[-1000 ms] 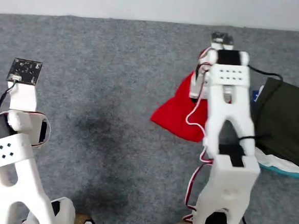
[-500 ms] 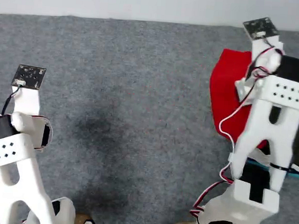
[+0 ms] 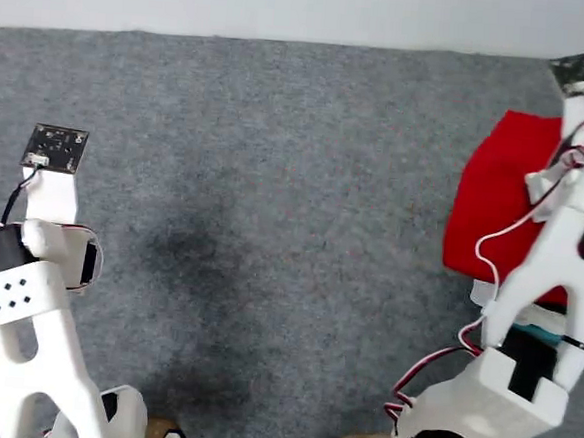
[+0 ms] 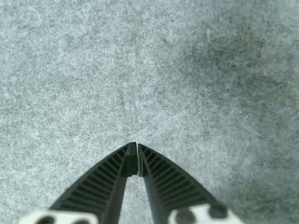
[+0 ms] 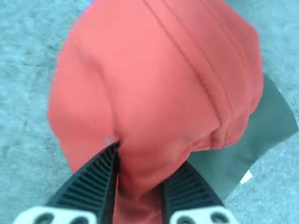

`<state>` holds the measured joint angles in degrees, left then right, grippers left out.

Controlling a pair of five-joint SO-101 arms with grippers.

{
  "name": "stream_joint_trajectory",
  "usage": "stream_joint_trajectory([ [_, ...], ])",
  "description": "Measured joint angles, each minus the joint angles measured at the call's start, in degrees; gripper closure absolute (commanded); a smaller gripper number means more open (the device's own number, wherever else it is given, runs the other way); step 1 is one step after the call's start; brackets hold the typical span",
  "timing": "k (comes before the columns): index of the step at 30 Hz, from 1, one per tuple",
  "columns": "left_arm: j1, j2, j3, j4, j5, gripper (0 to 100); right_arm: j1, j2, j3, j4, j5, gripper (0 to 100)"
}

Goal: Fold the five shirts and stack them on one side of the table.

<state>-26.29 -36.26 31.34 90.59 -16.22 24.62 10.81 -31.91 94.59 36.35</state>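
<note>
1. My left arm [image 3: 16,300], one: folded back at the near left corner of the grey desk [image 3: 275,178]. Left jaws pressed together, tips touching, pointing down over bare surface.
2. My right arm [image 3: 542,297], one: stretched forward along the desk's right side, wrist toward the far edge.
3. White and teal cloth edges [image 3: 536,318]: peeking out beneath my right arm. Number of garments cannot be told.
4. Right jaws: pinching a bunched fold of the red shirt [image 5: 154,84].
5. Red shirt, one: far right of the desk, long axis running near to far, over a dark green garment [image 5: 247,149], one.
</note>
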Motion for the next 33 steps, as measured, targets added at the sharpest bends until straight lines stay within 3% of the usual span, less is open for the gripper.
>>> stream_joint_trajectory([
  [11,0.0,0.0,0.0,-1.1,0.0,98,0.3,-3.6,0.0,0.1,0.0,98.9],
  [16,0.0,0.0,0.0,-1.2,0.0,98,-3.1,-7.6,0.0,2.3,-0.1,98.9],
  [24,0.0,0.0,0.0,-3.1,0.0,98,-6.7,-10.8,0.0,1.9,-5.6,98.8],
  [33,0.0,0.0,0.0,-3.2,0.0,98,2.5,-7.0,0.0,-2.1,-4.0,98.7],
])
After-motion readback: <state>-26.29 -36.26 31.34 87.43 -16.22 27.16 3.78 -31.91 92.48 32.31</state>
